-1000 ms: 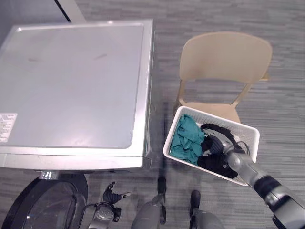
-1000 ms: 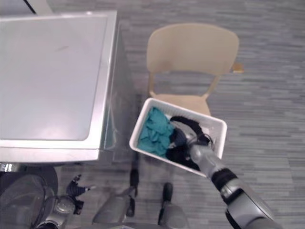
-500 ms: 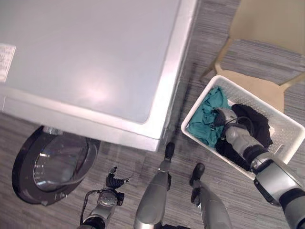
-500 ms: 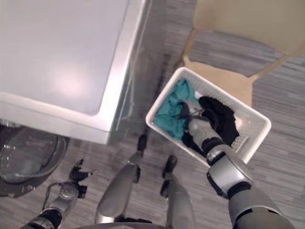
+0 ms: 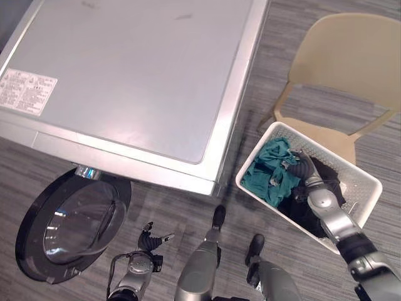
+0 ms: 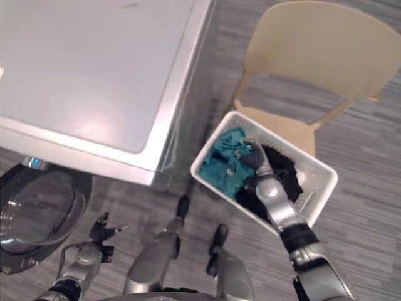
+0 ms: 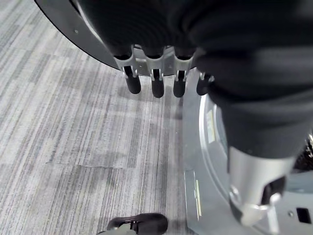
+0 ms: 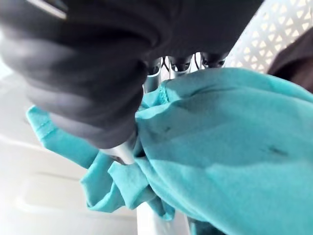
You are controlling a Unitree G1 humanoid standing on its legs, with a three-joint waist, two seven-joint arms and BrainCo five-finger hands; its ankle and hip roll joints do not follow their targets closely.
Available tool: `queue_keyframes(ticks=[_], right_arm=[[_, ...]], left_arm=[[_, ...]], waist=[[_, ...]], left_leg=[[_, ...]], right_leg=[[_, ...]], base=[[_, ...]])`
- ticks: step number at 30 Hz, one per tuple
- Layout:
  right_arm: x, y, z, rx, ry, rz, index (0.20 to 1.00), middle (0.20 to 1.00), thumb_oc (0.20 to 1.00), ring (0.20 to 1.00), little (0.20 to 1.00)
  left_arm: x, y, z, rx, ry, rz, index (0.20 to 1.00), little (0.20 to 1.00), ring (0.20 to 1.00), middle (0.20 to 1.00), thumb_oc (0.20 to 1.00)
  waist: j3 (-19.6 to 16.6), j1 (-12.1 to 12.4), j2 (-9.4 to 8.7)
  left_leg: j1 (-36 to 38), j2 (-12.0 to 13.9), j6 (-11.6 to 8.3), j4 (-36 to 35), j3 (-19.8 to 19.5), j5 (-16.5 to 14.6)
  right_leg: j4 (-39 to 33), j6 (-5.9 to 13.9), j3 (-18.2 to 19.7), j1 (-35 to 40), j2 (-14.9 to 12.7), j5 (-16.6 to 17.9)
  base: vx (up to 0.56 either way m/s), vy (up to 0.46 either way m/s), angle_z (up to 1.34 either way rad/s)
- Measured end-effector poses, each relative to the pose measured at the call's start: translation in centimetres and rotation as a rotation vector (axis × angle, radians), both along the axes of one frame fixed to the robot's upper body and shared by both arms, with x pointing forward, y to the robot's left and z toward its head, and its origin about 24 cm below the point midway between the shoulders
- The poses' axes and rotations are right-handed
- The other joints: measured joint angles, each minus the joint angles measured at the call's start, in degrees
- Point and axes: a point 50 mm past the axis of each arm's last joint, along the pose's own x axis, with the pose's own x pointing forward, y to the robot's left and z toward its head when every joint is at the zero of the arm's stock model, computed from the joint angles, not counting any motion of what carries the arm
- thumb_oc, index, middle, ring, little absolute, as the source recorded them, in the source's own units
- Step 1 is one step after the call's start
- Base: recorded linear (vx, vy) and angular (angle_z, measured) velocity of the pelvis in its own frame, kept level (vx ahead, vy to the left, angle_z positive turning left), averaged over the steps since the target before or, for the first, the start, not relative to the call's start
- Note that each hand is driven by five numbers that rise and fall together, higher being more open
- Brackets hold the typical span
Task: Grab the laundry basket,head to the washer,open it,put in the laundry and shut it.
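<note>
White perforated plastic laundry basket [image 5: 360, 182] on the grey striped floor [image 5: 163, 207], just before a beige plastic chair [image 5: 351, 63] and beside the silver-grey top of the washer [image 5: 138, 75]. Inside: crumpled teal cloth [image 5: 266, 175] at the washer end, black cloth [image 5: 313, 207] heaped at the other. Round dark washer door with glass centre [image 5: 69, 226] swung open, below the washer's front edge.

Right hand [image 6: 254, 157] down in the basket, on the teal cloth where it meets the black. From the head views, fingers bent over the fabric, grip not clear. From the right wrist view, much closer: teal folds [image 8: 234, 147] bunched up against the hand, thumb pressed into them and fingertips [image 8: 183, 63] curled over the top edge, so pinching the cloth; lattice wall of the basket [image 8: 279, 29] behind.

Left hand [image 5: 149, 241] low by the open door, fingers spread and relaxed, holding nothing. Left wrist view: dark fingertips [image 7: 156, 88] hanging straight over bare floor, door rim [image 7: 68, 24] beyond.
</note>
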Motion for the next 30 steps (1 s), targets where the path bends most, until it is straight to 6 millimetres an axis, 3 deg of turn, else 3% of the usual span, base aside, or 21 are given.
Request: queue_keyframes(ticks=[5, 9, 11, 14, 15, 17, 18, 19, 20, 21, 22, 24, 25, 27, 29, 30], right_arm=[[-1.4, 0.2, -0.2, 0.086, 0.012, 0.057, 0.200, 0.200, 0.200, 0.200, 0.200], [-3.4, 1.1, -0.7, 0.196, 0.024, 0.122, 0.200, 0.200, 0.200, 0.200, 0.200], [-3.9, 1.1, -0.4, 0.227, 0.019, 0.147, 0.200, 0.200, 0.200, 0.200, 0.200], [-4.2, 1.0, 0.4, 0.259, -0.014, 0.151, 0.200, 0.200, 0.200, 0.200, 0.200], [-4.2, 1.3, 1.2, 0.280, -0.051, 0.165, 0.200, 0.200, 0.200, 0.200, 0.200], [-4.0, 1.8, 2.1, 0.282, -0.089, 0.194, 0.200, 0.200, 0.200, 0.200, 0.200], [-3.9, 2.0, 2.6, 0.285, -0.115, 0.203, 0.200, 0.200, 0.200, 0.200, 0.200], [-4.1, 2.6, 4.0, 0.315, -0.193, 0.225, 0.200, 0.200, 0.200, 0.200, 0.200], [-3.9, 2.9, 4.5, 0.318, -0.215, 0.241, 0.200, 0.200, 0.200, 0.200, 0.200], [-3.7, 3.0, 4.8, 0.331, -0.225, 0.246, 0.200, 0.200, 0.200, 0.200, 0.200], [-3.6, 3.0, 4.8, 0.340, -0.223, 0.243, 0.200, 0.200, 0.200, 0.200, 0.200], [-3.8, 2.9, 4.6, 0.339, -0.216, 0.233, 0.200, 0.200, 0.200, 0.200, 0.200], [-3.9, 2.8, 4.6, 0.336, -0.217, 0.224, 0.200, 0.200, 0.200, 0.200, 0.200], [-3.8, 2.9, 4.8, 0.339, -0.224, 0.228, 0.200, 0.200, 0.200, 0.200, 0.200], [-3.8, 3.9, 5.7, 0.339, -0.252, 0.278, 0.200, 0.200, 0.200, 0.200, 0.200], [-4.1, 5.1, 7.0, 0.339, -0.297, 0.346, 0.200, 0.200, 0.200, 0.200, 0.200]], left_arm=[[-1.7, -0.2, -0.9, -0.033, 0.051, 0.026, 1.000, 1.000, 1.000, 1.000, 1.000], [-5.2, 0.2, -2.1, -0.057, 0.127, 0.078, 1.000, 1.000, 1.000, 1.000, 1.000], [-6.0, 0.2, -2.1, -0.060, 0.137, 0.078, 1.000, 1.000, 1.000, 1.000, 1.000], [-3.3, -0.7, -0.5, -0.075, 0.025, 0.022, 1.000, 1.000, 1.000, 1.000, 1.000], [-1.1, -0.8, 1.1, -0.078, -0.077, 0.004, 1.000, 1.000, 1.000, 1.000, 1.000], [0.1, -0.7, 2.3, -0.076, -0.151, -0.004, 1.000, 1.000, 1.000, 1.000, 1.000], [0.3, -0.8, 2.6, -0.079, -0.171, -0.007, 1.000, 1.000, 1.000, 1.000, 1.000], [0.9, -1.0, 4.4, -0.104, -0.265, -0.009, 1.000, 1.000, 1.000, 1.000, 1.000], [0.8, -1.4, 4.5, -0.121, -0.287, -0.002, 1.000, 1.000, 1.000, 1.000, 1.000], [0.5, -1.7, 4.3, -0.147, -0.279, 0.015, 1.000, 1.000, 1.000, 1.000, 1.000], [-0.1, -1.8, 4.1, -0.169, -0.272, 0.033, 1.000, 1.000, 1.000, 1.000, 1.000], [-1.0, -1.9, 4.1, -0.204, -0.269, 0.063, 1.000, 1.000, 1.000, 1.000, 1.000], [-0.9, -2.4, 4.5, -0.215, -0.280, 0.034, 1.000, 1.000, 1.000, 1.000, 1.000], [-0.4, -2.8, 4.8, -0.224, -0.291, -0.004, 1.000, 1.000, 1.000, 1.000, 1.000], [0.0, -3.4, 5.4, -0.232, -0.318, -0.040, 1.000, 1.000, 1.000, 1.000, 1.000], [0.9, -4.1, 6.4, -0.240, -0.367, -0.092, 1.000, 1.000, 1.000, 1.000, 1.000]], waist=[[-3.80, -1.83, -1.23], [-8.84, -2.82, -2.24], [-9.83, -3.75, -2.50], [-9.81, -4.58, -2.10], [-9.73, -4.73, -1.68], [-9.87, -2.60, -2.00], [-9.98, -1.93, -1.98], [-10.58, -0.53, -3.08], [-10.38, 0.30, -1.65], [-10.70, 0.51, 0.61], [-10.51, 1.65, 1.50], [-10.44, 1.10, 1.86], [-9.78, 1.17, 0.70], [-9.35, 1.20, -0.72], [-9.38, 0.78, -1.15], [-9.29, -0.78, -1.61]], left_leg=[[3.82, -0.49, 0.81, -0.13, 2.12, -0.99], [8.21, -0.30, 1.25, -0.19, 6.09, -3.57], [9.60, -0.12, 1.34, -0.17, 6.53, -3.78], [6.87, 1.33, 1.52, 3.11, 5.77, -3.61], [4.35, 1.80, 1.58, 5.67, 2.81, -3.77], [4.18, 1.59, 1.04, 6.10, 2.45, -3.31], [3.15, 1.34, 0.83, 6.68, 1.73, -3.11], [-0.45, 1.11, -0.03, 8.73, 1.56, -4.11], [-1.47, 2.23, -1.24, 8.63, 0.80, -2.87], [-2.15, 4.26, -2.71, 6.32, -0.46, -0.40], [-2.80, 5.99, -3.04, 4.42, 0.13, -1.10], [-3.22, 6.68, -1.21, 1.61, -0.52, -4.08], [-3.22, 6.67, -1.62, 1.23, 1.45, -10.57], [-3.77, 5.25, -1.83, 3.49, 3.24, -9.29], [-3.81, 3.64, -2.37, 10.45, 3.22, -9.71], [-2.21, 2.81, -2.18, 14.97, 3.36, -10.36]], right_leg=[[-2.28, 0.65, 1.76, 3.87, -0.64, 0.73], [-3.75, 0.86, 5.25, 7.32, -0.83, 0.85], [-3.02, 0.88, 6.40, 7.96, -0.44, 0.82], [7.24, 1.38, 9.12, 3.09, 0.58, -1.29], [19.32, 1.53, 14.36, -1.27, 1.42, -5.43], [24.89, 1.91, 16.88, -1.53, 1.69, -7.34], [24.31, 1.78, 17.52, -0.53, 1.80, -8.17], [18.72, -1.82, 18.23, 0.20, 1.94, -12.55], [17.30, -2.13, 17.86, 0.18, 3.14, -12.95], [15.24, -2.95, 17.39, -0.15, 6.20, -10.81], [14.90, -4.48, 16.98, -1.61, 8.04, -9.80], [14.67, -6.75, 13.99, -1.54, 9.26, -7.65], [13.90, -8.60, 11.44, -1.91, 7.60, -6.37], [12.02, -9.75, 9.66, -1.79, 5.39, -5.14], [9.60, -10.10, 8.57, -1.42, 4.08, -3.35], [7.33, -9.53, 7.51, -1.44, 3.49, -1.00]], base=[[0.10, 0.087, -0.22], [0.04, 0.064, -0.44], [-0.22, -0.034, -0.25], [-0.44, -0.216, 0.31], [-0.18, -0.183, 0.78], [-0.26, -0.294, 0.46], [-0.42, -0.439, 0.46], [-0.25, -0.238, 0.49], [-0.38, -0.315, 0.59], [-0.35, -0.226, 0.39], [-0.46, -0.248, 0.53], [-0.40, -0.135, 0.84], [-0.31, -0.053, 1.07], [-0.25, -0.035, 0.73], [-0.16, -0.024, 0.46], [-0.15, -0.013, 0.41]])
